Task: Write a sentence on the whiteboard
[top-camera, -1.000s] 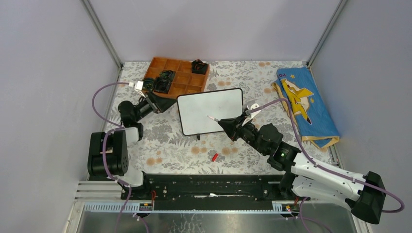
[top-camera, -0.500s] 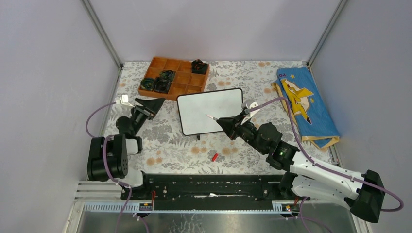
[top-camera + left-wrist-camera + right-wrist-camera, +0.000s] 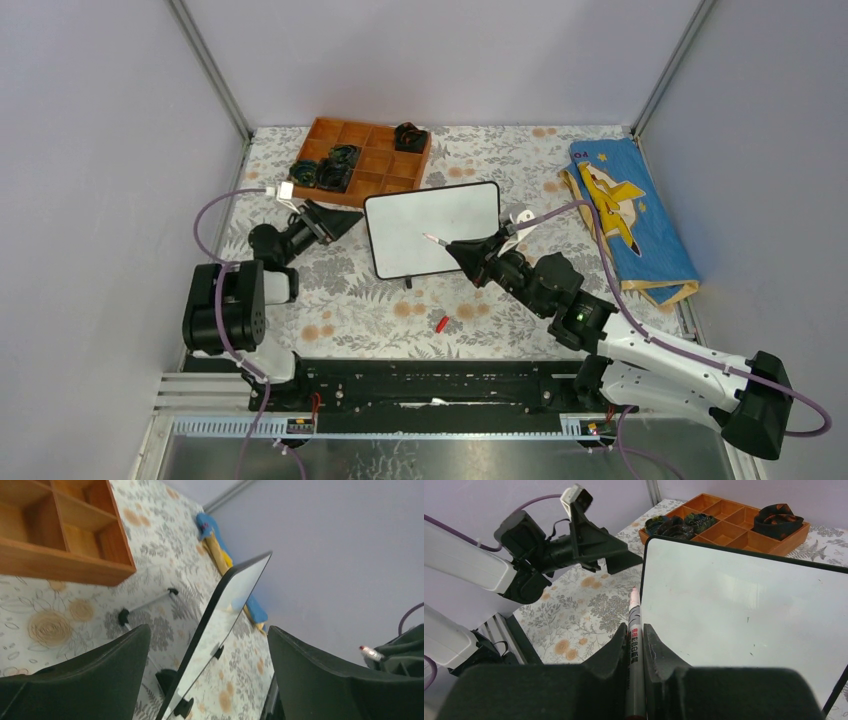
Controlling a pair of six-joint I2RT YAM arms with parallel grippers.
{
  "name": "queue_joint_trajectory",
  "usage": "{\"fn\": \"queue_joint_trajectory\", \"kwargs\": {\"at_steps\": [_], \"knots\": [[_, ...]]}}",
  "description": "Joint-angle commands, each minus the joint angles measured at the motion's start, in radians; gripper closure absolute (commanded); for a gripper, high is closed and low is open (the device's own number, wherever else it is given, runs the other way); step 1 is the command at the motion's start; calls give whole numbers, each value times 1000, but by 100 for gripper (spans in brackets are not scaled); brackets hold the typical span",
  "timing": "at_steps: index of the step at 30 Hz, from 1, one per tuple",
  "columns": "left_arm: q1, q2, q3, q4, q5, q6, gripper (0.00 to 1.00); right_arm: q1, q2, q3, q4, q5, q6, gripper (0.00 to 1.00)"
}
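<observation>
Swinging back in from the table's point(image 3: 380, 300) left edge, the left gripper point(image 3: 345, 222) now points at the whiteboard's left side, where half a second ago it aimed more toward the table's far side. A small red cap point(image 3: 441, 323) lies nearest, toward the near edge. Behind it the right gripper point(image 3: 458, 250) is clamped narrowly on a marker point(image 3: 634, 630), tip forward over the lower left of the whiteboard point(image 3: 435, 225); contact cannot be told. That board stands tilted on its feet mid-table, its face plain white. The left gripper's fingers point(image 3: 100, 675) are spread wide and hold nothing, the board's edge showing between them. Farther back sits an orange compartment tray point(image 3: 400, 185) with dark bundles; a blue cloth point(image 3: 630, 215) lies along the right edge.
</observation>
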Motion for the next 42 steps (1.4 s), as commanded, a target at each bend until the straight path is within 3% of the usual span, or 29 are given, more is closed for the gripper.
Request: {"fn": "queue_joint_trajectory", "kwargs": {"at_steps": [1, 9, 42], "knots": [[-18, 73, 22, 82, 87, 73, 9, 8, 1, 24, 71, -15, 3, 100], [-31, 208, 47, 253, 151, 0, 24, 8, 22, 27, 78, -31, 14, 100], [-92, 302, 84, 261, 215, 53, 53, 8, 90, 44, 109, -53, 22, 100]]}}
